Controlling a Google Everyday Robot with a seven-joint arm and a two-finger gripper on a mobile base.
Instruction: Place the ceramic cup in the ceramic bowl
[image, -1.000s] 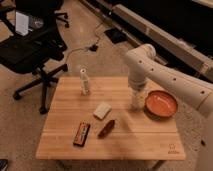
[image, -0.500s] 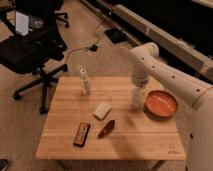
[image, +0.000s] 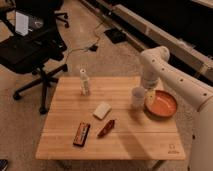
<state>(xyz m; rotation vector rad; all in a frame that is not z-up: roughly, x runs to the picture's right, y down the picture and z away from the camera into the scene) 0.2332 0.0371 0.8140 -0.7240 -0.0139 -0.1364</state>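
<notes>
The white ceramic cup (image: 137, 96) stands upright on the wooden table (image: 65, 142), just left of the orange-red ceramic bowl (image: 161, 104), which sits near the table's right edge. My gripper (image: 143, 88) hangs at the end of the white arm, right at the cup's upper right rim, between cup and bowl. The arm comes in from the right and bends down over the bowl's far side. The cup's base looks to be on or very near the table.
A slim white bottle (image: 84, 82) stands at the back left of the table. A white block (image: 102, 110), a reddish-brown packet (image: 106, 128) and a dark snack bar (image: 82, 134) lie in the middle front. A black office chair (image: 35, 47) stands to the left on the floor.
The arm's elbow has swung to the right, toward the bowl. The cup has stayed at about the same spot beside the bowl.
</notes>
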